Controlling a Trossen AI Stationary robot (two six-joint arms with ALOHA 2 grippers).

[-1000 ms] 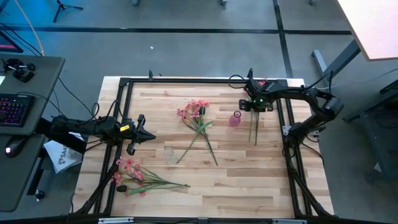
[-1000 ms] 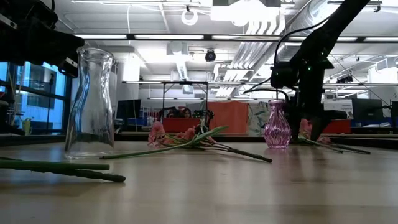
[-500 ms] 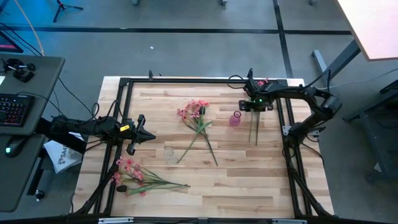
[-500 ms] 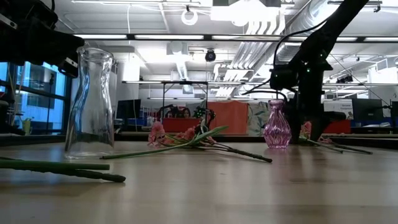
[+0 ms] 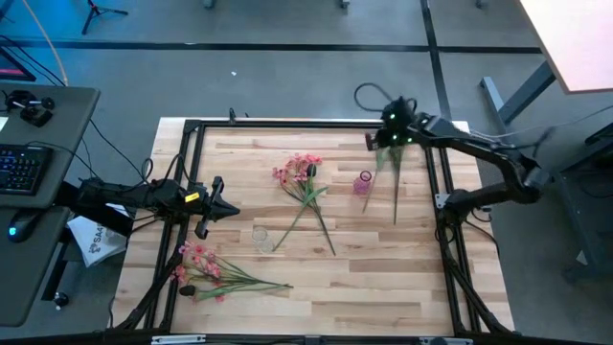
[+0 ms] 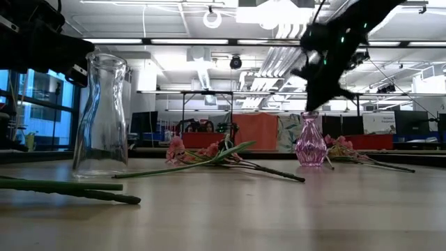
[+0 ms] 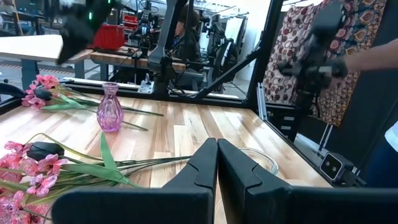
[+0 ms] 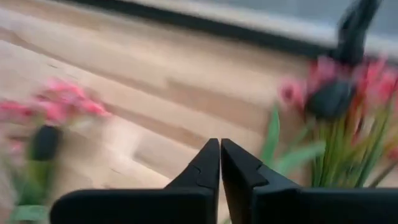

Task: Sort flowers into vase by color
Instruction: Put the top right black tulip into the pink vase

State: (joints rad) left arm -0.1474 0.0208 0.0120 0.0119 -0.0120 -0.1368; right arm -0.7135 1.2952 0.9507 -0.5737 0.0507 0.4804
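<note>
The right tool (image 5: pixel 381 141) is being held above the far right part of the desk (image 5: pixel 383 259), and its fingers (image 8: pixel 211 165) are being kept pressed together with nothing between them. The left tool (image 5: pixel 222 207) is being kept at the left edge of the desk, its fingers (image 7: pixel 208 162) closed on nothing as well.

The pink vase (image 5: pixel 363 182) is being seen upright on the desk, near the right tool and just beside a flower bunch (image 5: pixel 394 187) that is lying with its stems toward the near side. A second bunch (image 5: pixel 305 192) is lying in the middle of the desk. A third bunch (image 5: pixel 215 273) is lying at the near left corner. A clear glass vase (image 6: pixel 102 115) is standing between the middle and the near-left bunches.
</note>
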